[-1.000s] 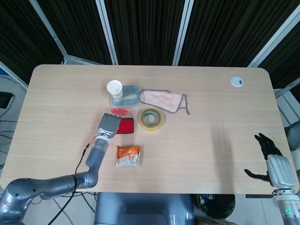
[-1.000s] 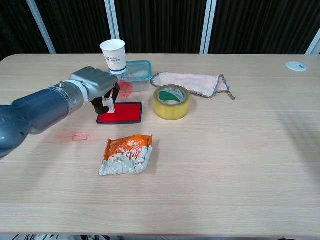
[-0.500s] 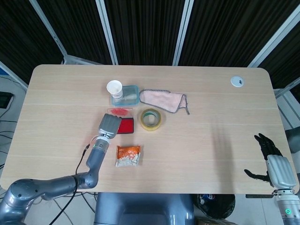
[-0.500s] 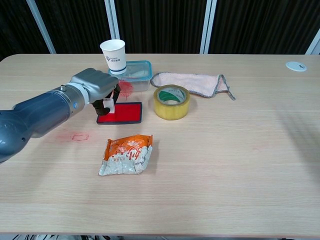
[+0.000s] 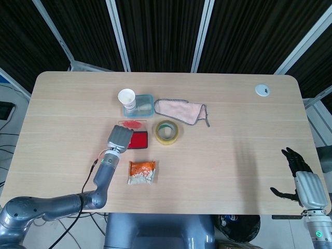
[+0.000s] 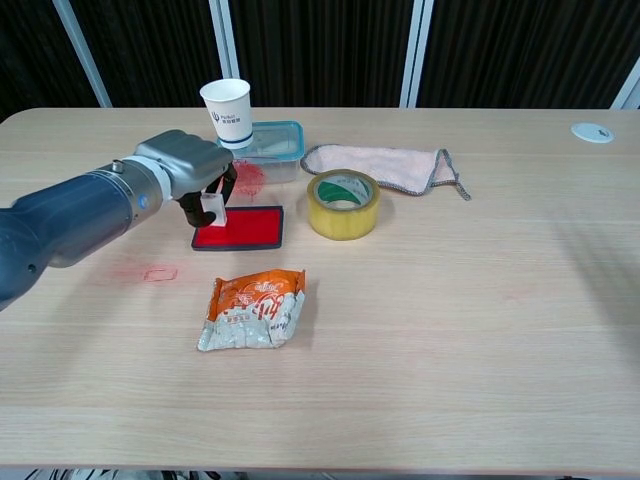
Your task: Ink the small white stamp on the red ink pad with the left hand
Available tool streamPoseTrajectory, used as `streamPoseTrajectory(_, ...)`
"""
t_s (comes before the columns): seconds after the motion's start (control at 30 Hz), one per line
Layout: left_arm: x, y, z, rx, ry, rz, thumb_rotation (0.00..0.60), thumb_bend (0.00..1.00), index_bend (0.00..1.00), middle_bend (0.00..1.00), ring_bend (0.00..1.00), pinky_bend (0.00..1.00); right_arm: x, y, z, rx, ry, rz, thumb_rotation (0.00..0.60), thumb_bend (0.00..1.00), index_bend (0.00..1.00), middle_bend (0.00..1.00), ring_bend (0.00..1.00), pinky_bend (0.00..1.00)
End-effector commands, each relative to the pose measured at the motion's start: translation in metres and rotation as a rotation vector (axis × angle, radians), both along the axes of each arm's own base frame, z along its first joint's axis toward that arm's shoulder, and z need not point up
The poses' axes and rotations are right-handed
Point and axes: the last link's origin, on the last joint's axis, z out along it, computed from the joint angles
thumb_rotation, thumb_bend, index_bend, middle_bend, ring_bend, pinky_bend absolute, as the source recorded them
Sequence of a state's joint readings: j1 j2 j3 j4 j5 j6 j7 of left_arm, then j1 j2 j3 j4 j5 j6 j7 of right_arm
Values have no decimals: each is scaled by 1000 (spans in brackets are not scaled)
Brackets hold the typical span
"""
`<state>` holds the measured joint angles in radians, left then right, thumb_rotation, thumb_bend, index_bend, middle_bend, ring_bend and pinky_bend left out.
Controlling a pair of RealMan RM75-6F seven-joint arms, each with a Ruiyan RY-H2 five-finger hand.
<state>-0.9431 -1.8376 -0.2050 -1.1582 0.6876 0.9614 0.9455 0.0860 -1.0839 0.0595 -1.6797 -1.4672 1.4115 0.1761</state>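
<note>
Both hands visible: left hand [image 6: 188,163] fingers pinch small white stamp [image 6: 212,206] apparently just above red ink pad [image 6: 245,226]; right hand [image 5: 303,181] fingers spread.

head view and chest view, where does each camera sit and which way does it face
Head view: high above the near table edge, looking steeply down on the whole table; shows the left hand with its arm, and the right hand off the near right corner.
Chest view: low at the near edge, looking across the table toward the dark slatted wall; shows only the left hand holding the small white stamp over the red ink pad.
Shared: left hand, ink pad, yellow tape roll.
</note>
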Motion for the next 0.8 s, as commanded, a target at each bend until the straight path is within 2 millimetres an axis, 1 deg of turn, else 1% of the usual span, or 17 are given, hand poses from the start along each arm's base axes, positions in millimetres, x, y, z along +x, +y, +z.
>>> streamPoseTrajectory(0.03, -1, -1, -1, -3, 2, 3, 600, 575, 725, 745, 533, 606, 0, 0, 0, 0, 0, 0, 600, 200, 0, 0, 0, 185)
streamPoseTrajectory(0.5, -9, -5, -11, -24, 24, 17, 600, 575, 724, 745, 533, 606, 0, 0, 0, 2, -4, -3, 600, 200, 0, 0, 0, 185)
streamPoseTrajectory(0.67, -12, -5, -13, -25, 34, 24, 600, 576, 724, 744, 532, 606, 0, 0, 0, 2, -4, -3, 600, 200, 0, 0, 0, 185)
streamPoseTrajectory(0.8, -11, -5, -12, -20, 26, 21, 600, 575, 724, 744, 532, 605, 0, 0, 0, 2, -3, -3, 600, 200, 0, 0, 0, 185)
